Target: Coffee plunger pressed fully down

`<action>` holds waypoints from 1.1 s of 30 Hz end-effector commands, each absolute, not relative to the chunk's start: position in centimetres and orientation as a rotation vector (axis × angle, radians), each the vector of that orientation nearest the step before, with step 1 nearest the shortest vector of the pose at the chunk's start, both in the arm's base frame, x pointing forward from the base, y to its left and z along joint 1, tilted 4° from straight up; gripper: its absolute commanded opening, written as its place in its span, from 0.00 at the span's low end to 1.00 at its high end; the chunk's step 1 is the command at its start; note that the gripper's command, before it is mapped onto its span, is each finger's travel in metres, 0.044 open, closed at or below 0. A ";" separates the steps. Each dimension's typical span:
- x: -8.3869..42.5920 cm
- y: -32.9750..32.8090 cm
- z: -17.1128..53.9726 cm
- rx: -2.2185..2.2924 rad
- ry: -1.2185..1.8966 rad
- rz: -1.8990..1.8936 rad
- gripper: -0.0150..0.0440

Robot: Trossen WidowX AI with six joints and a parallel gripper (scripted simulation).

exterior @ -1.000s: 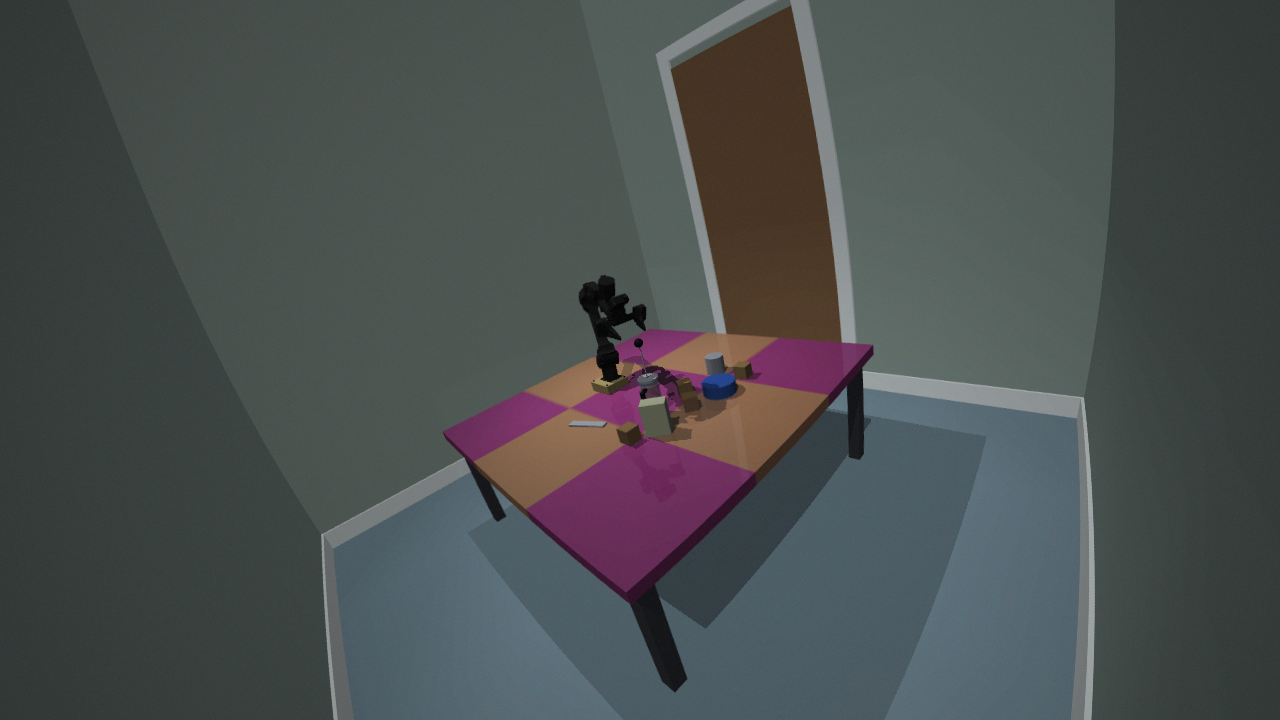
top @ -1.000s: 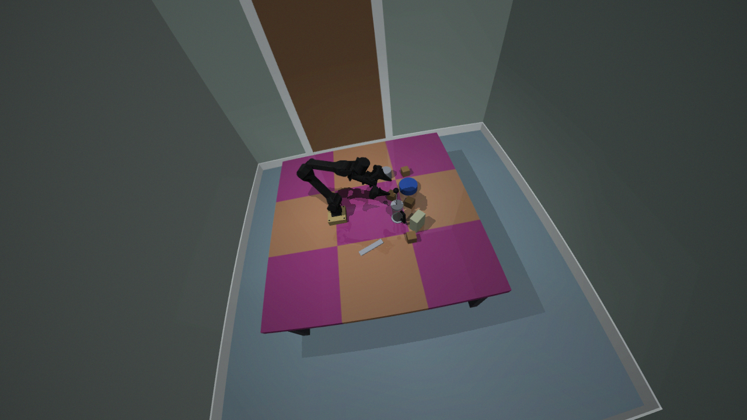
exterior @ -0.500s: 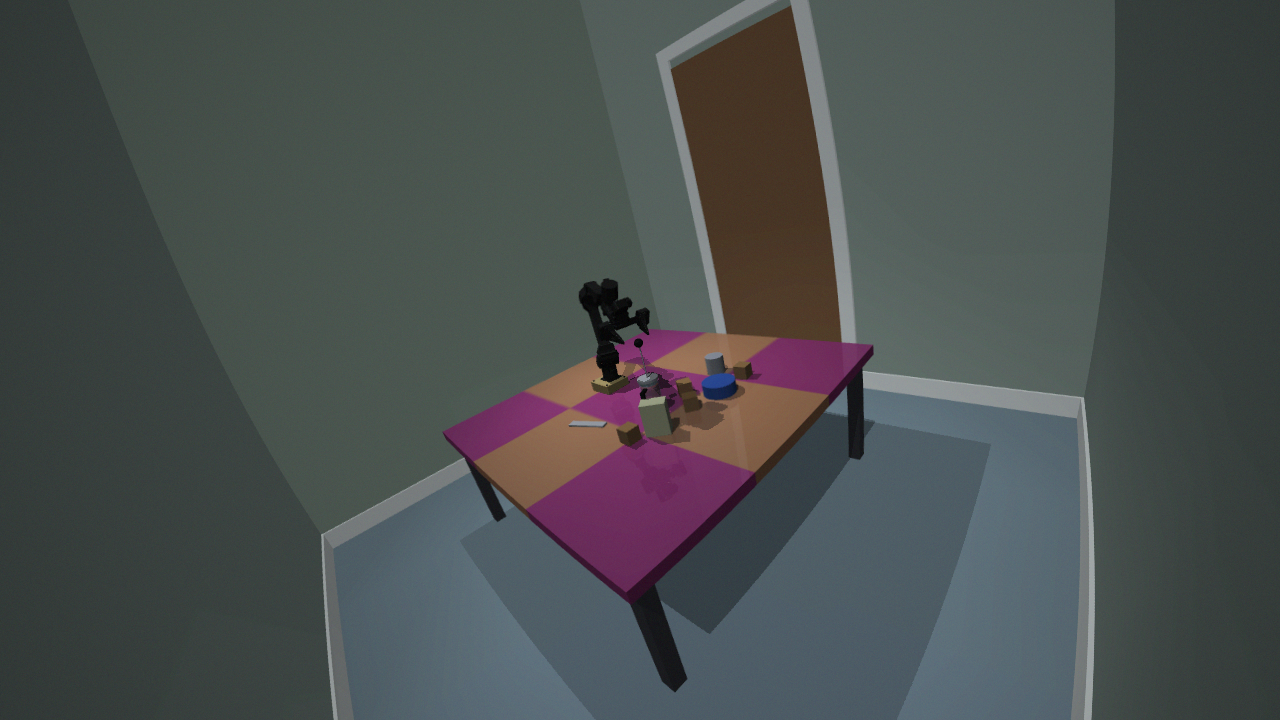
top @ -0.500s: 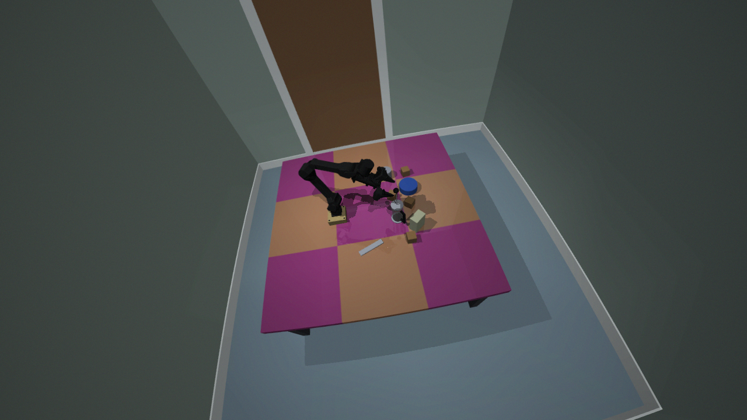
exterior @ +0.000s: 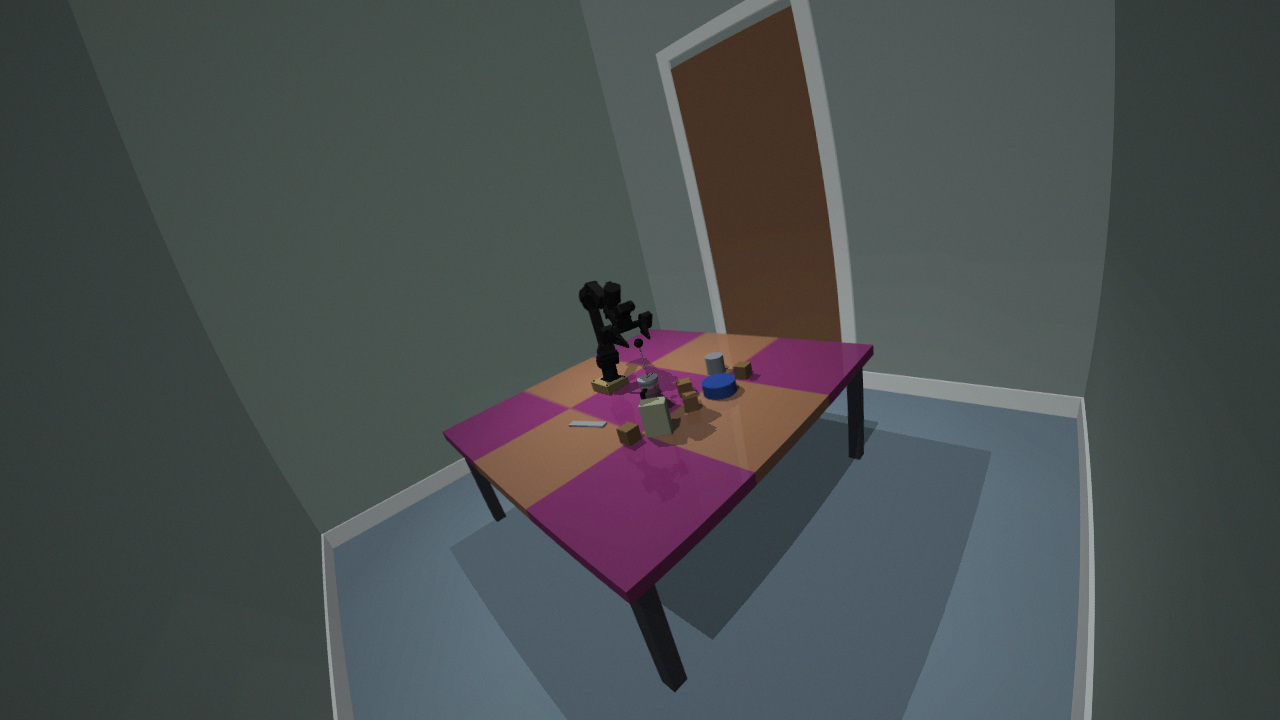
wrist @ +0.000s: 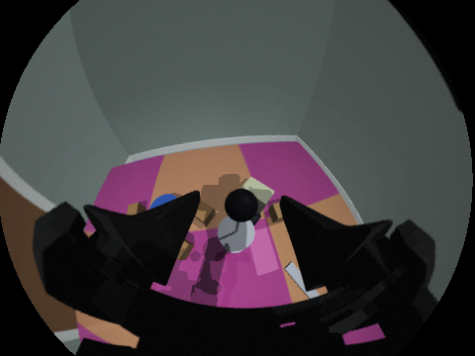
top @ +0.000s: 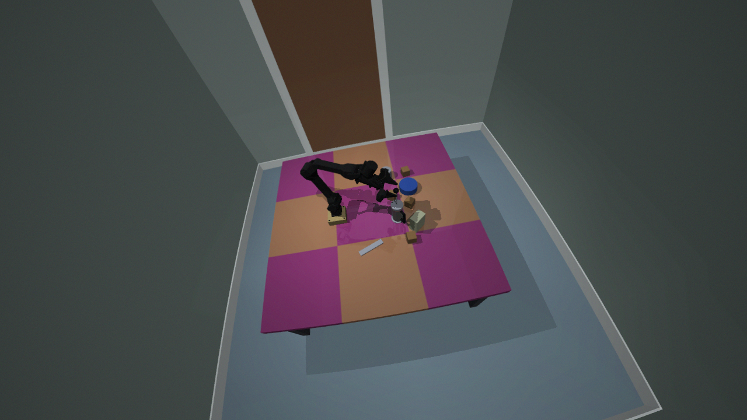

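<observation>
Claw (wrist: 240,221) is sitting wide open, nothing gripped, jaws straddling the black plunger knob (wrist: 240,204) without touching it. Arm (top: 334,172) is arching up from its base at the table's 9 o'clock side and reaching over the coffee press (top: 398,211), which is standing upright near table centre. Table (top: 313,292) is showing a magenta/orange check; brown door (top: 323,67) is sitting at 12 o'clock.

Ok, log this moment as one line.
phase: approach | gripper: open, empty, straddling plunger knob | plunger: up | press: upright
</observation>
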State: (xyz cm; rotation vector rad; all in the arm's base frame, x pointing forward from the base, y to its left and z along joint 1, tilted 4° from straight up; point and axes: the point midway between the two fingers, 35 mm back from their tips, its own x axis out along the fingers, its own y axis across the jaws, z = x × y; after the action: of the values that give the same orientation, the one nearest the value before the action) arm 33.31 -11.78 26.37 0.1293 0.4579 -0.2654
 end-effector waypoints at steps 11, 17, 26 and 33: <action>33.4 -11.9 26.3 0.132 0.457 -0.271 0.46; 33.4 -11.9 26.2 0.132 0.457 -0.271 0.46; 33.7 -11.9 25.1 0.132 0.457 -0.271 0.46; 34.0 -11.9 24.0 0.132 0.457 -0.271 0.46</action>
State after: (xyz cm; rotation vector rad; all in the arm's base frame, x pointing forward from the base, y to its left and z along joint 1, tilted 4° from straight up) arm 33.95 -11.97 25.82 0.1216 0.4231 -0.2689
